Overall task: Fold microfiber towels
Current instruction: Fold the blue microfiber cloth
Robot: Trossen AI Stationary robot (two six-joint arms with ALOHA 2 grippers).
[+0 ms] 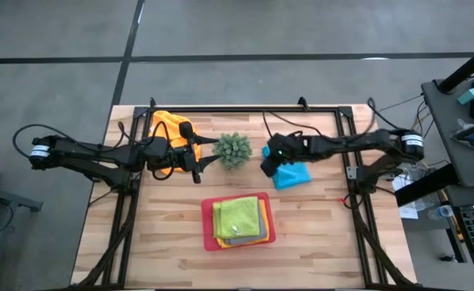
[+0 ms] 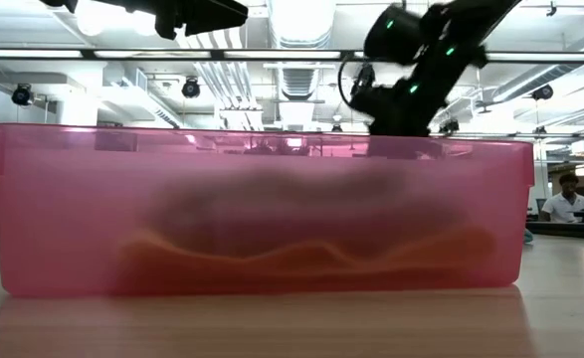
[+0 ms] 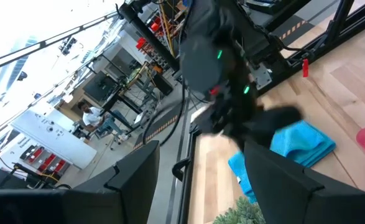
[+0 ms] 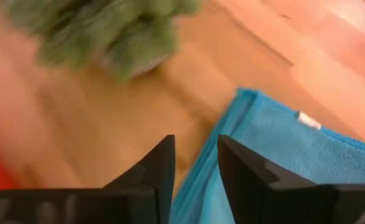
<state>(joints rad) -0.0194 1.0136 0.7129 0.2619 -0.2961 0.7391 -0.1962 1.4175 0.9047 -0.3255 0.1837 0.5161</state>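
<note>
Bench [image 1: 164, 242] carries a pink tray [image 1: 207, 218] stacking finished towels, lime one [image 1: 238, 217] topmost. Blue towel [image 1: 295, 175] lies folded beside it; right hand [image 1: 266, 166] at its edge, fingers slightly parted, gripping nothing. Left hand [image 1: 195, 155] open over the orange towel [image 1: 165, 124].

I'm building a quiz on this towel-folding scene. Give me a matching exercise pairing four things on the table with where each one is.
Things:
1. lime green towel
2. light blue towel
3. orange towel
4. plant

Places:
A. under the left arm, at the table's far edge
B. on top of the stack in the pink tray
C. beside the right gripper
D. between the two grippers

Pairs: 1-B, 2-C, 3-A, 4-D
</note>
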